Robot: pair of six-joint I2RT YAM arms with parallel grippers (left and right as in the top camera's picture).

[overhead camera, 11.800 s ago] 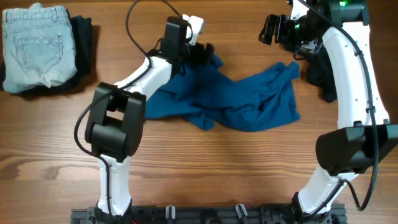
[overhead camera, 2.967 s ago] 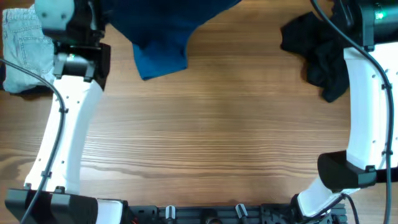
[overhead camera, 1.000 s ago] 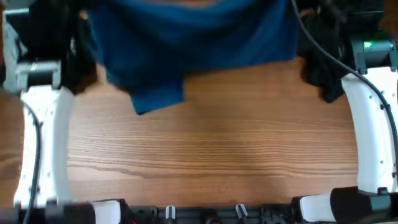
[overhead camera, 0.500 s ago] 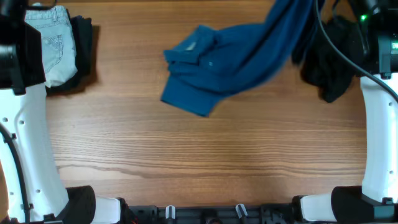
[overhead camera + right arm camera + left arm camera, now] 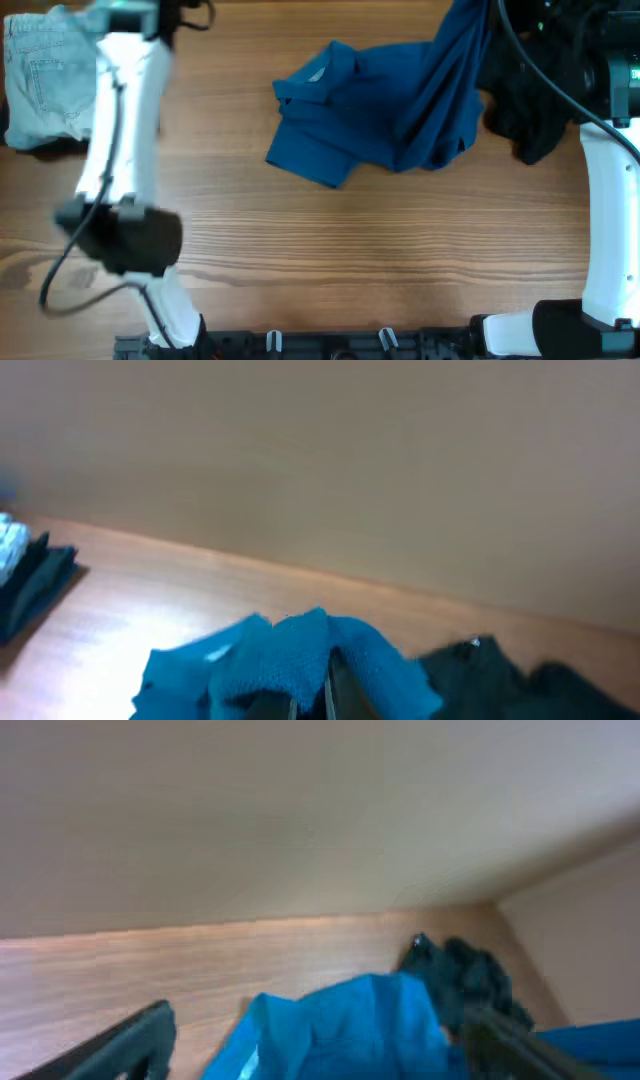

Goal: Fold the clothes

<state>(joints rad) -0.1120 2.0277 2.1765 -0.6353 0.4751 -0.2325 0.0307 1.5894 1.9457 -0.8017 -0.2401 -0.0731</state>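
The blue shirt [image 5: 370, 115] lies crumpled on the table's right half, collar toward the left. Its right part rises in a taut strip [image 5: 462, 40] to the top edge. My right gripper [image 5: 335, 700] is shut on that raised blue cloth [image 5: 300, 650], and the shirt hangs bunched below it. My left gripper [image 5: 315, 1020] is high above the table and wide open, holding nothing. The shirt [image 5: 350, 1030] shows far below, between its fingers. In the overhead view the left arm [image 5: 120, 120] is blurred at the far left.
Folded pale jeans [image 5: 45, 70] lie on dark clothes at the back left corner. A heap of black clothing [image 5: 525, 105] sits at the right, just beyond the shirt. The right arm [image 5: 605, 200] runs along the right edge. Bare wood [image 5: 350, 260] spans the front.
My left gripper has opened and let go of the shirt, whose left side has dropped onto the table. The left arm has swung away. The right gripper still holds its end up.
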